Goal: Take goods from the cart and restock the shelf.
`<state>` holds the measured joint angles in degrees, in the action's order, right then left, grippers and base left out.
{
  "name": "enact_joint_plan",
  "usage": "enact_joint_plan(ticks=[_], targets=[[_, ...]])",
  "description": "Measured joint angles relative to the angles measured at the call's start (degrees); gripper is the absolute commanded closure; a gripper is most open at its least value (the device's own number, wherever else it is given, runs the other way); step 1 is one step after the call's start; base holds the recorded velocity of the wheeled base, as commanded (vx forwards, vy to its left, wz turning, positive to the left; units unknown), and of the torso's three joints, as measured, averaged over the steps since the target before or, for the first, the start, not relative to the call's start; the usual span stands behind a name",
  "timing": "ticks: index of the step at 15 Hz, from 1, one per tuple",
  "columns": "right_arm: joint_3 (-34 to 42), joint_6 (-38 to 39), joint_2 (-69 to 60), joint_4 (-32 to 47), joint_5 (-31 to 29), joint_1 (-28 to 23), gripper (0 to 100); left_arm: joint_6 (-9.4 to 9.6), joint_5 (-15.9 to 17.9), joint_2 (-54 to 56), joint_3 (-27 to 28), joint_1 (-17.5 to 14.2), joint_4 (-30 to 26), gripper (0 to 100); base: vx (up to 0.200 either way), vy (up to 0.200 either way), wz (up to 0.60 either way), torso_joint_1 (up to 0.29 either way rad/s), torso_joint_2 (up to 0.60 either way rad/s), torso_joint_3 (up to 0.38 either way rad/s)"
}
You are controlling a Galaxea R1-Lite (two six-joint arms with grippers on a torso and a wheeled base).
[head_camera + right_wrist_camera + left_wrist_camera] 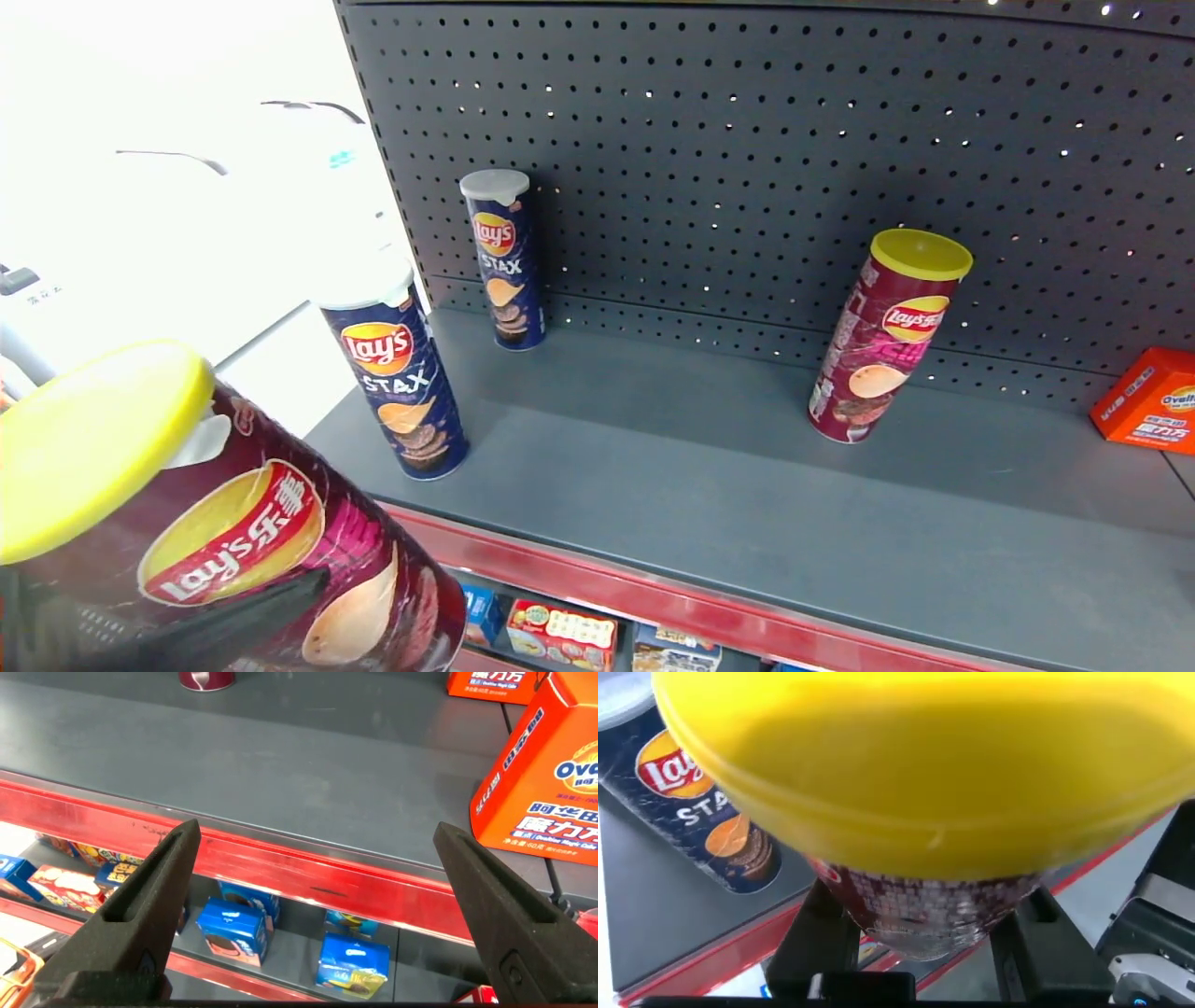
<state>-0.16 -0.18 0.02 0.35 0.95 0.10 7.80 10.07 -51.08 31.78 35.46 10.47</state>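
At the near left, the left claw (924, 952) pinches the held can (261, 551), a maroon chip tube, around its body, with one black finger (827, 943) on each side. Note the long axis. The held can is tilted, its yellow lid (93, 448) toward the near left and its base toward the right. It sits just in front of the shelf (700, 485) at the red front rail (653, 593) and is not yet set down on it. To its right, the near blue can (397, 383) stands upright at the shelf's near left corner. The far blue can (504, 261) stands behind it against the perforated back panel (747, 140). Bare shelf surface runs from these to the shelved maroon can (882, 341), which stands toward the far side. Beyond it, the orange box (1144, 401) sits at the far right. The right claw (322, 924) hangs spread and empty in front of the red front rail, near the orange box. The deciding relation is that the free shelf space lies far and to the right of the held can, past the near blue can. The left arm is nearer to that space and carries the load. You will likely need to bring the long axis upright and clear the near blue can before setting down beside the shelved maroon can.
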Motion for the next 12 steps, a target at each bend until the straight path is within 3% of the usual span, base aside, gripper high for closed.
enact_joint_plan(ticks=[6, 12], targets=[[0.0, -0.04, 0.0, -0.02, 0.0, -0.05, 0, 0.18, 2.11, -6.03, 2.15, 0.01, 0.28, 100, 0.0, 0.0, 0.0, 0.0, 0.0, 0.0], [0.0, -0.04, 0.0, 0.0, 0.0, 0.0, 0, 0.29, 3.56, -14.36, 6.06, 0.69, 4.22, 100, 0.0, 0.0, 0.0, 0.0, 0.0, 0.0]])
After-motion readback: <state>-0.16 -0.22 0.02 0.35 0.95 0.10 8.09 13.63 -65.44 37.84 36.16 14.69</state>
